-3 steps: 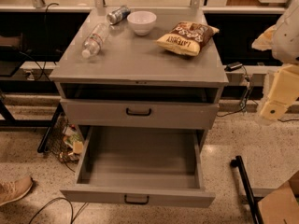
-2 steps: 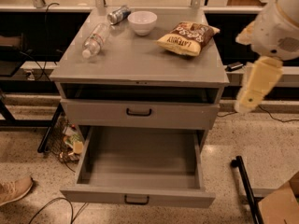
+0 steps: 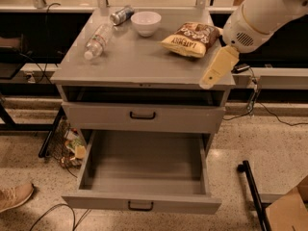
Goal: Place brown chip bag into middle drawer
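Chip bag point(image 3: 191, 38) lying near the counter's point(image 3: 144, 64) back right corner. Judging it light, crinkly, slippery and crushable; pinching the puffed middle looks best. Gripper point(image 3: 216, 71) hovering at the right edge, near the bag; open. Bowl point(image 3: 146, 22), bottle point(image 3: 97, 40) and can point(image 3: 121, 14) sitting back left, not obstructing. Middle drawer point(image 3: 144, 165) standing open.

A pale speckled stone-like floor point(image 3: 269, 148) is spreading across the lower frame, catching warm yellowish light. A grey metal cabinet point(image 3: 139, 61) is standing at centre, backing onto a long pale ledge point(image 3: 281, 73) with dark recesses beneath. A thin black cable point(image 3: 252, 102) is trailing down at right. At centre left, what may be a black wire basket point(image 3: 60, 146) is holding clutter. A brown cardboard box point(image 3: 288, 211) is poking in at lower right. The cream gripper point(image 3: 217, 69) is hanging at the cabinet's upper right edge.
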You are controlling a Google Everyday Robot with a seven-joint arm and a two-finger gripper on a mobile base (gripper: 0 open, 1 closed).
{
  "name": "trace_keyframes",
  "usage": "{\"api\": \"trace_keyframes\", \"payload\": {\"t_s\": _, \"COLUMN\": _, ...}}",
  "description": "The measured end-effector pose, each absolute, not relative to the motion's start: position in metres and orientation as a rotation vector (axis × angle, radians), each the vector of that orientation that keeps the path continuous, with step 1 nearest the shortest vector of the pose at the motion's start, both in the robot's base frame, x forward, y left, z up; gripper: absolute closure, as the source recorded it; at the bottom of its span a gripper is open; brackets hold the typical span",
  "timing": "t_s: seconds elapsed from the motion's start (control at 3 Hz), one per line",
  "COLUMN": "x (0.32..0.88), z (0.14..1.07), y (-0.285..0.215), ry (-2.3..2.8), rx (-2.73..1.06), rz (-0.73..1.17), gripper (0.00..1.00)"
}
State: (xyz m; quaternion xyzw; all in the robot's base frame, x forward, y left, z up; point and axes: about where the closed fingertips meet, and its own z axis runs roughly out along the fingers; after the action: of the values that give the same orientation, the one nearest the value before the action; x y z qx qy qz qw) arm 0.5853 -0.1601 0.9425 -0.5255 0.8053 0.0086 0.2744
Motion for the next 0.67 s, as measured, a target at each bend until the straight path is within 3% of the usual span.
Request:
{"api": "trace_keyframes", "payload": {"t_s": 0.33, "x": 0.585, "z": 0.943, "y": -0.16, "ry": 2.165, "rx": -1.412, "rz": 0.023, "gripper": 0.0}}
{"api": "trace_keyframes", "payload": {"t_s": 0.67, "x": 0.623, "z": 0.946, "y": -0.166, "ry": 2.122, "rx": -1.281, "rz": 0.081, "gripper": 0.0}}
